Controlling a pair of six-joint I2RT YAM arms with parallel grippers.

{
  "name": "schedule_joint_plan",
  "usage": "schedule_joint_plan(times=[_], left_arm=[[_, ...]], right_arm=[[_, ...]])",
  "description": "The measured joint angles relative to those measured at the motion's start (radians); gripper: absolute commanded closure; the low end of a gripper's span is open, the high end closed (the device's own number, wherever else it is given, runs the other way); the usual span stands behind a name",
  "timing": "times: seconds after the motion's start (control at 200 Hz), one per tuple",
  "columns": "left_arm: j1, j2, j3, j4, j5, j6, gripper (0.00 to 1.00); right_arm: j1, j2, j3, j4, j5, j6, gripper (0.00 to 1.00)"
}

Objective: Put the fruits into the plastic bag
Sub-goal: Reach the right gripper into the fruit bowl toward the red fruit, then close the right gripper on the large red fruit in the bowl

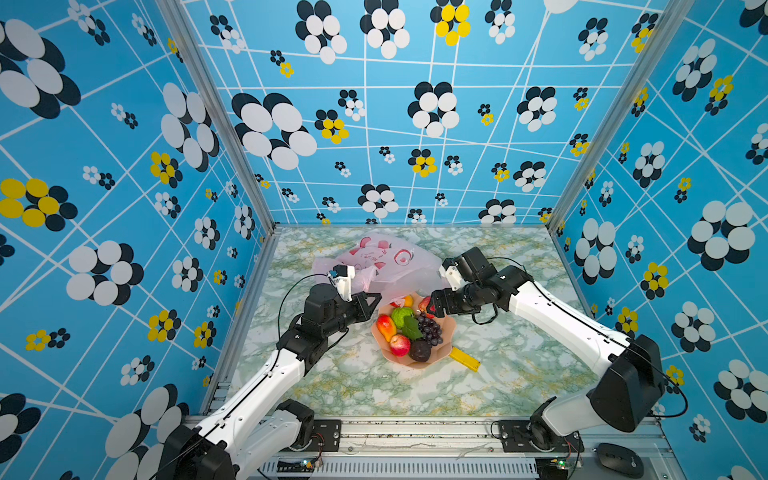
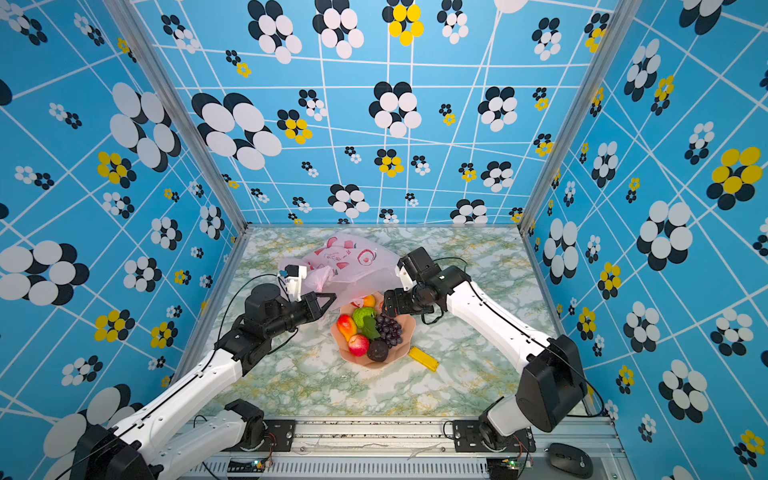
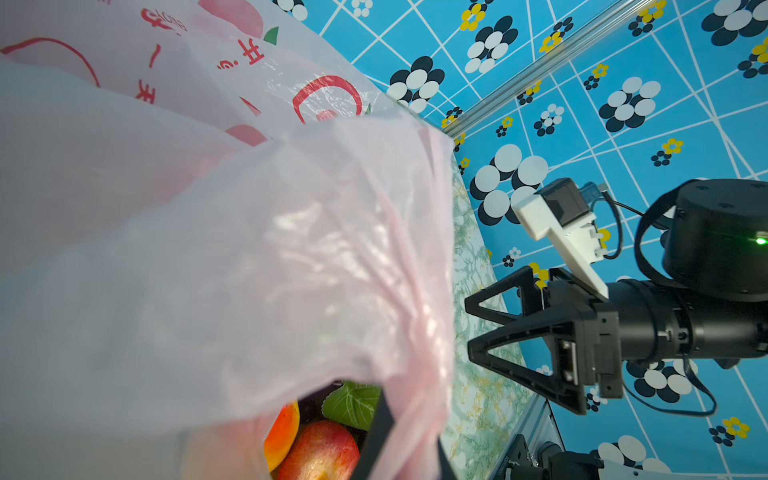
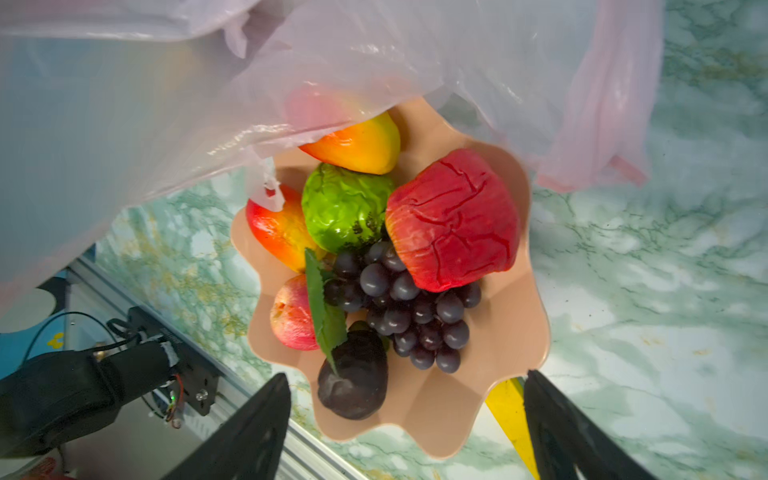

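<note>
Left gripper (image 1: 376,296) is clamped on the plastic bag (image 1: 386,259), which is pale pink, crinkly and red-printed, overhanging the plate (image 1: 449,330). Right gripper (image 4: 407,374) gapes wide, empty, above the fruits (image 4: 399,299) heaped there. Only its wrist view shows the red apple (image 4: 453,220) whole.

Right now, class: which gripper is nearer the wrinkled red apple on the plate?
Right. The open right gripper hangs right at the wrinkled red apple on the plate's far-right side. The left gripper, shut on the plastic bag, sits beyond the plate's left edge.
</note>
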Motion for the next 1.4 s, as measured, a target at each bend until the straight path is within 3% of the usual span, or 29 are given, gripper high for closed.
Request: schedule_joint_plan(times=[0.265, 1.4], left_arm=[[-0.003, -0.001, 0.000, -0.009, -0.007, 0.000, 1.00], [-0.005, 0.004, 0.001, -0.004, -0.007, 0.000, 1.00]], right_arm=[[0.000, 0.162, 0.047, -0.001, 0.015, -0.060, 0.11], [0.000, 0.297, 0.142, 0.009, 0.010, -0.090, 0.12]])
